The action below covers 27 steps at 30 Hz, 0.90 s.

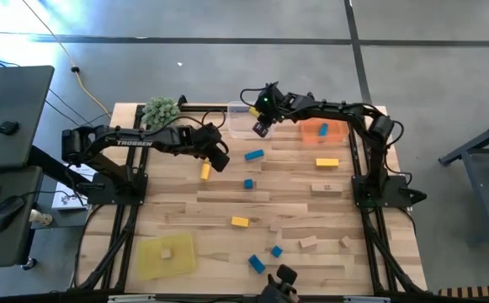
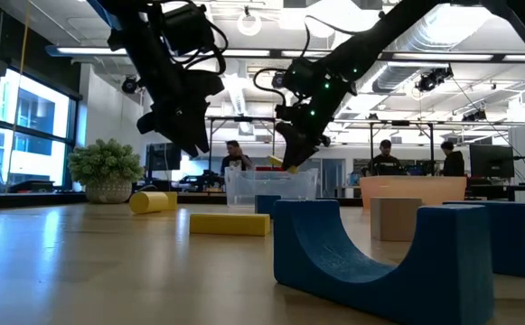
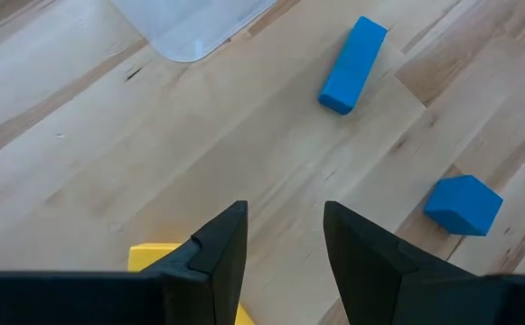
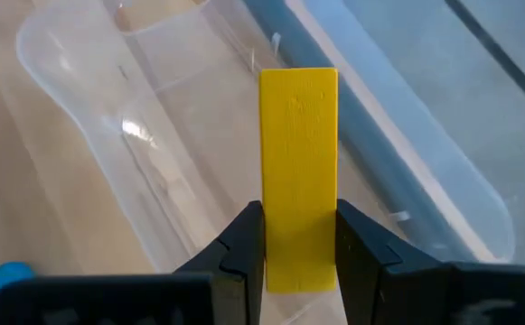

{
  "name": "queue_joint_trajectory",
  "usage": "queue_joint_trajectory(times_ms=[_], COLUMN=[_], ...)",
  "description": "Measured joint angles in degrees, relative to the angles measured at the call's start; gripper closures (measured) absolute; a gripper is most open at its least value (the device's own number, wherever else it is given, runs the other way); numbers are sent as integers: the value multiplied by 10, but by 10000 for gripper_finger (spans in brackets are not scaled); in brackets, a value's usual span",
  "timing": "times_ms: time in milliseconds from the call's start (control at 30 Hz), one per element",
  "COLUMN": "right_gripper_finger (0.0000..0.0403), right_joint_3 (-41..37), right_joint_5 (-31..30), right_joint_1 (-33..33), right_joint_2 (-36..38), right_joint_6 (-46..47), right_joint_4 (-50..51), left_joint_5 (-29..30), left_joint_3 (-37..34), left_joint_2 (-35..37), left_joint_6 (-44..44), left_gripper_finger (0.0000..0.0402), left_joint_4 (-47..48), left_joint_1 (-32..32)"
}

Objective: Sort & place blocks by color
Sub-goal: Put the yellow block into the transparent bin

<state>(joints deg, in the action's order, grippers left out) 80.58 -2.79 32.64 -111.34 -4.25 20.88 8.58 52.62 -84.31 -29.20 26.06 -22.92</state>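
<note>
The pale plank table (image 1: 227,206) lay scattered with small wooden blocks (image 1: 249,222) in yellow, blue and plain wood. My right gripper (image 4: 299,236) pinched a flat yellow wooden bar (image 4: 299,171) above the clear plastic tray (image 1: 242,119) at the table's twelve o'clock edge. My left gripper (image 3: 284,242) hung with fingers spread, a short yellow block (image 1: 205,172) at its seven o'clock, not held.
</note>
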Motion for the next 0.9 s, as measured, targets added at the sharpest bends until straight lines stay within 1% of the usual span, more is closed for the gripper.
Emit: queue_joint_trajectory(times_ms=[333, 467, 833, 900], right_gripper_finger=[325, 325, 325, 319], right_joint_3=[0, 0, 0, 0], right_joint_5=[1, 26, 29, 29], right_joint_1=[7, 12, 12, 12], right_joint_2=[-2, -5, -10, -10], right_joint_6=[28, 41, 43, 43], right_joint_4=[24, 25, 42, 45], left_joint_5=[0, 0, 0, 0], left_joint_3=[0, 0, 0, 0], left_joint_2=[0, 0, 0, 0], left_joint_6=[-1, -5, -6, -6], left_gripper_finger=[266, 266, 266, 266], left_joint_4=[-1, -2, -4, -4], left_joint_1=[0, 0, 1, 1])
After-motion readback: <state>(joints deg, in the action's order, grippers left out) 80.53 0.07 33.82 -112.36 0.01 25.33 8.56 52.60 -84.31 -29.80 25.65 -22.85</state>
